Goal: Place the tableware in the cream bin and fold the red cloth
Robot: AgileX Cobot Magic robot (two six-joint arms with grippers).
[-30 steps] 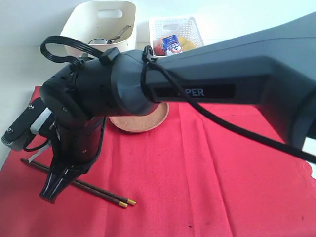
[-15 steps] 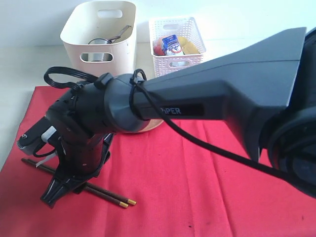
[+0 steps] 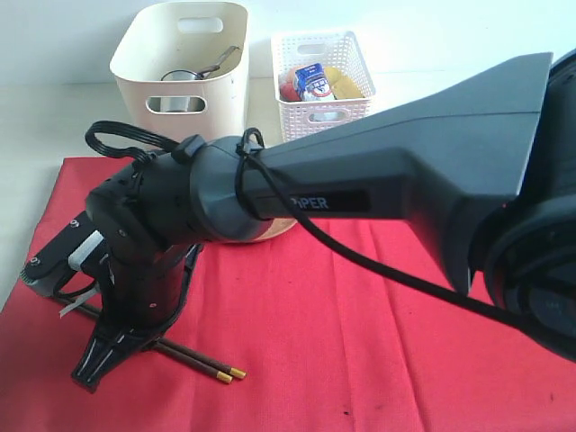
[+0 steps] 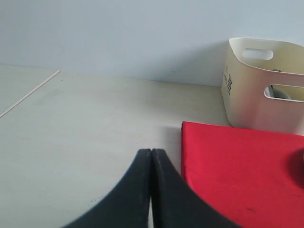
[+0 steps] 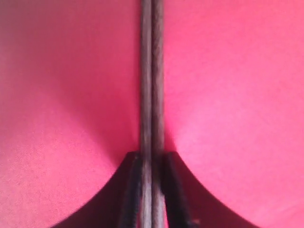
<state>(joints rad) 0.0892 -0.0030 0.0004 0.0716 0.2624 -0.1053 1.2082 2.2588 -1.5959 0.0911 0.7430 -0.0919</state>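
- Chopsticks [image 3: 209, 365] lie on the red cloth [image 3: 360, 351] near one edge, pinched between the narrow jaws of the right gripper [image 3: 88, 376].
- Just off that cloth's edge, the left gripper [image 4: 151, 156] has its jaws pressed together.

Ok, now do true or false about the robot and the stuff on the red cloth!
1. The chopsticks lie on the cloth. True.
2. The bin is empty. False: a cup is inside it.
3. The right gripper has the chopsticks between its jaws. True.
4. The left gripper is wide open. False: it is shut, with nothing in it.
5. The plate is in the bin. False: it is on the cloth, mostly hidden behind the arm.
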